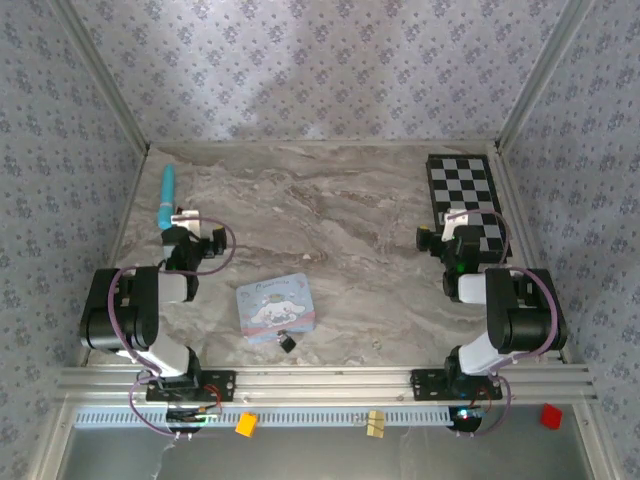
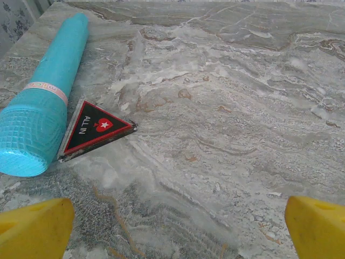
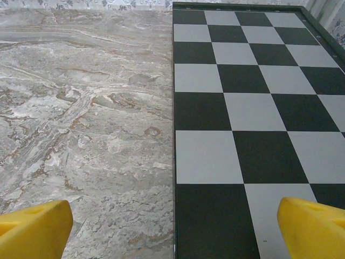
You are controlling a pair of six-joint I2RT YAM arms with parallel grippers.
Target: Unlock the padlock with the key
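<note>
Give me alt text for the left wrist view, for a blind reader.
A turquoise cylinder lies on a marbled table, a black triangular "ALL IN" tile beside it. The left gripper holds its yellow jaws wide apart at the bottom corners.

The bench (image 1: pixel 330 215) was veined in grey and brown marble. A checkerboard (image 1: pixel 465 190) was patterned in black and white squares, a tube (image 2: pixel 51 89) was coloured turquoise, a triangular token (image 2: pixel 94 129) black edged red, the tin (image 1: pixel 262 297) light blue, the padlock (image 1: pixel 288 342) black

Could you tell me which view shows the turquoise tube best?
Left wrist: the turquoise tube lies close, its pink band clear. Top external shows it small, beyond the left gripper. Right wrist faces the chessboard.
</note>
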